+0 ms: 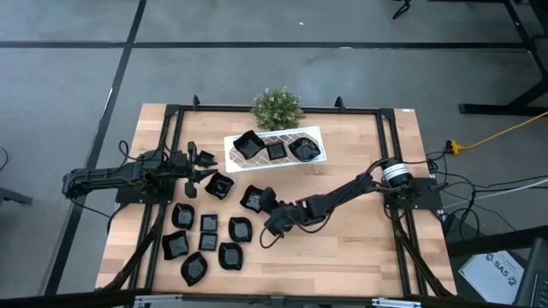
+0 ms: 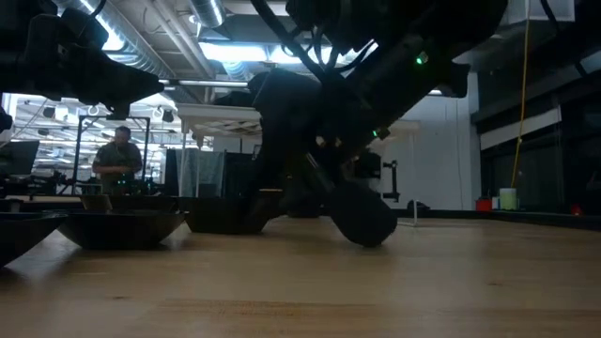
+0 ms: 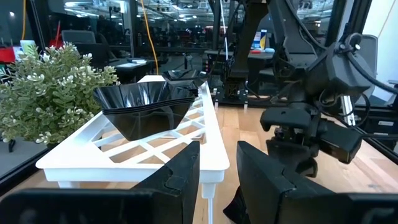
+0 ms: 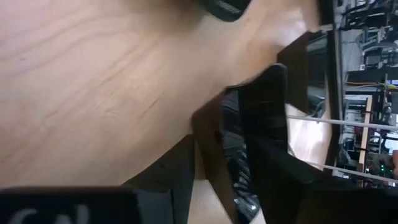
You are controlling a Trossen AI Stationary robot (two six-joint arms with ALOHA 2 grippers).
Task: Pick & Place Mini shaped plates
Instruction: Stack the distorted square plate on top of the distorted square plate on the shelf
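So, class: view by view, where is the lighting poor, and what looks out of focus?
Low view: backlit, the arms and the dishes are silhouettes against bright ceiling lights. Left wrist view: fingers blurred, white rack sharp. Right wrist view: fingers dark and soft. High view: even light.

Grey floor (image 1: 68, 77) with dark lines; ceiling lights (image 2: 211, 47) glow overhead.

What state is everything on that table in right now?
White rack: standing, three plates in it.
Other mini plates: loose on table.
Plant: upright behind rack.
Left gripper: open, facing rack.
Right gripper: down at table among loose plates.
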